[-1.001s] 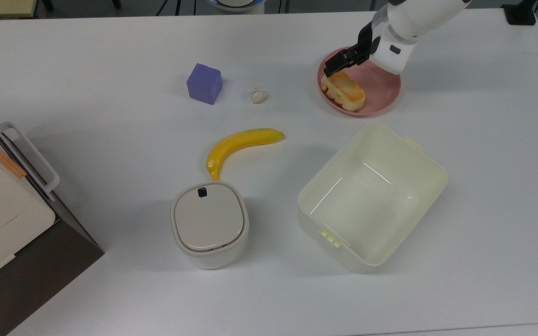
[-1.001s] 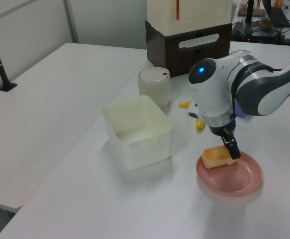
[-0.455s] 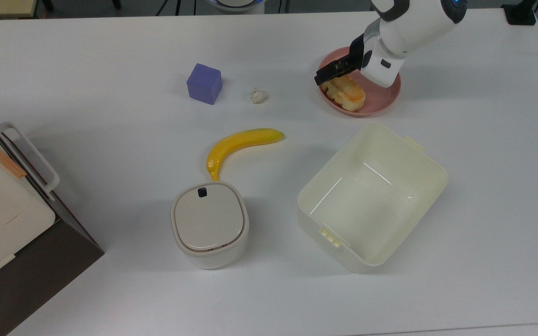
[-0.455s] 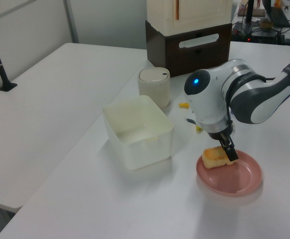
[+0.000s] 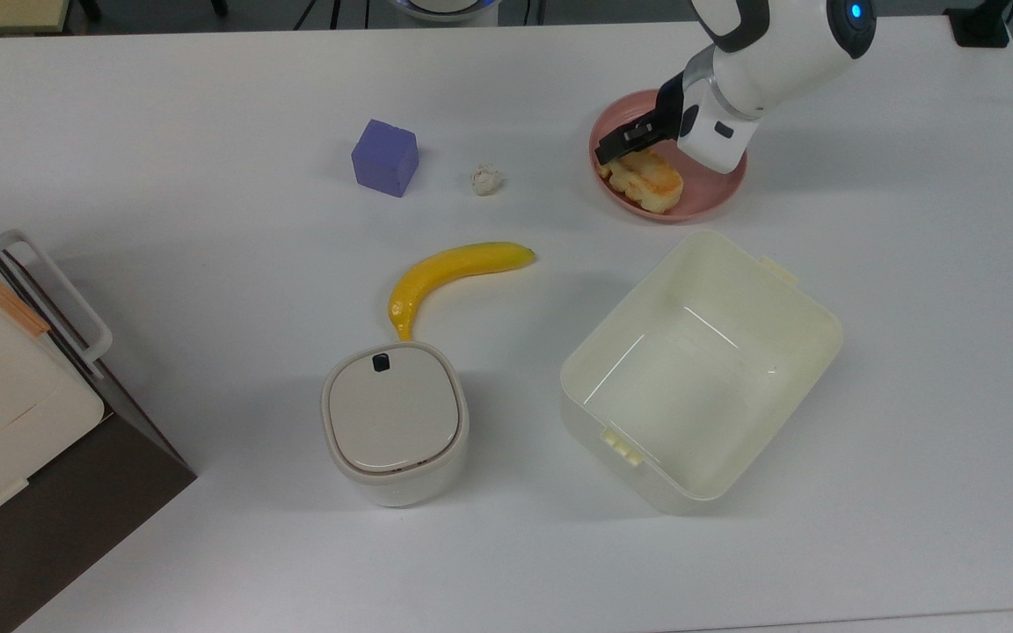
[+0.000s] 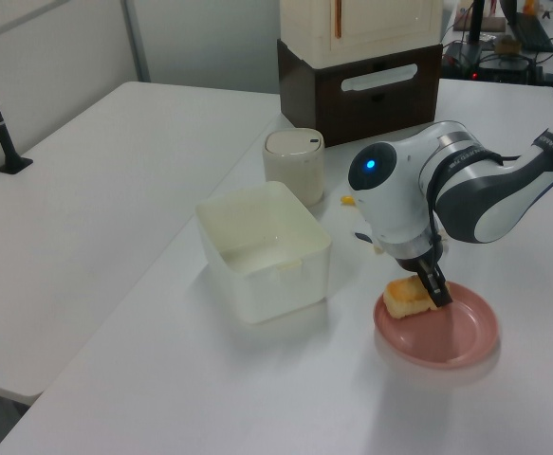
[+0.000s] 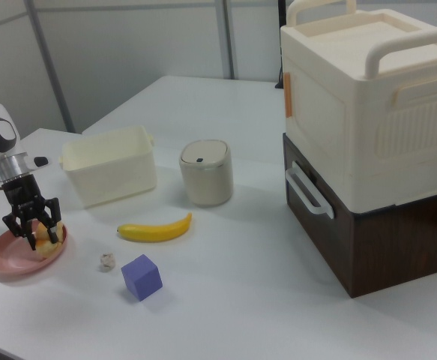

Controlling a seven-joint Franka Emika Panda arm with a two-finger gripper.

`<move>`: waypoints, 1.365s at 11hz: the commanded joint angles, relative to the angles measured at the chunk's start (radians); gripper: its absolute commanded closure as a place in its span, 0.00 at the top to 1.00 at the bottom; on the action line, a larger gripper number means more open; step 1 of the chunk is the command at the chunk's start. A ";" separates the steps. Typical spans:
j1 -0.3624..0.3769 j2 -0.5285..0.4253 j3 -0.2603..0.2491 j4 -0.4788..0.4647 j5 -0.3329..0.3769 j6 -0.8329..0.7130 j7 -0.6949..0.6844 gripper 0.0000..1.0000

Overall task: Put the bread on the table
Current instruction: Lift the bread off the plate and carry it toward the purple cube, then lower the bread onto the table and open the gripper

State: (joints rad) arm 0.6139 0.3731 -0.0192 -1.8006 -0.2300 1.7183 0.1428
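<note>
Bread, one small golden-brown toasted loaf piece [image 5: 647, 179], lies on the single round pink plate [image 5: 717, 195], with the black two-finger gripper [image 7: 37, 229] lowered over it, jaws spread to either side in the right view. Around it on the large white table [image 5: 207, 105] are one yellow banana [image 5: 449, 268], one purple cube [image 5: 384, 157], one whitish lump [image 5: 486, 178], one open cream bin [image 5: 702, 369] and one lidded cream canister [image 5: 394, 422].
</note>
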 commanded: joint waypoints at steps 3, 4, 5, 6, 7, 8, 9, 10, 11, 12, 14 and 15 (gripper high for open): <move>0.001 -0.037 -0.001 0.006 -0.016 0.006 -0.009 0.00; 0.003 -0.072 0.001 0.012 -0.008 -0.005 -0.035 0.00; 0.006 -0.100 0.001 0.021 -0.006 -0.023 -0.052 0.00; 0.004 -0.124 0.002 0.044 0.012 -0.061 -0.081 0.00; -0.005 -0.143 0.001 0.065 0.061 -0.092 -0.129 0.00; -0.028 -0.146 -0.005 0.078 0.069 -0.111 -0.147 0.00; -0.061 -0.142 -0.005 0.083 0.069 -0.105 -0.158 0.00; -0.100 -0.134 -0.007 0.083 0.066 -0.097 -0.158 0.00; -0.155 -0.122 -0.007 0.086 0.064 -0.082 -0.158 0.00; -0.192 -0.117 -0.008 0.096 0.061 -0.071 -0.160 0.00; -0.248 -0.105 -0.011 0.118 0.061 -0.069 -0.177 0.00; -0.267 -0.091 -0.011 0.124 0.061 -0.069 -0.175 0.00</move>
State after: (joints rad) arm 0.3780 0.2602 -0.0275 -1.7090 -0.1844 1.6429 -0.0172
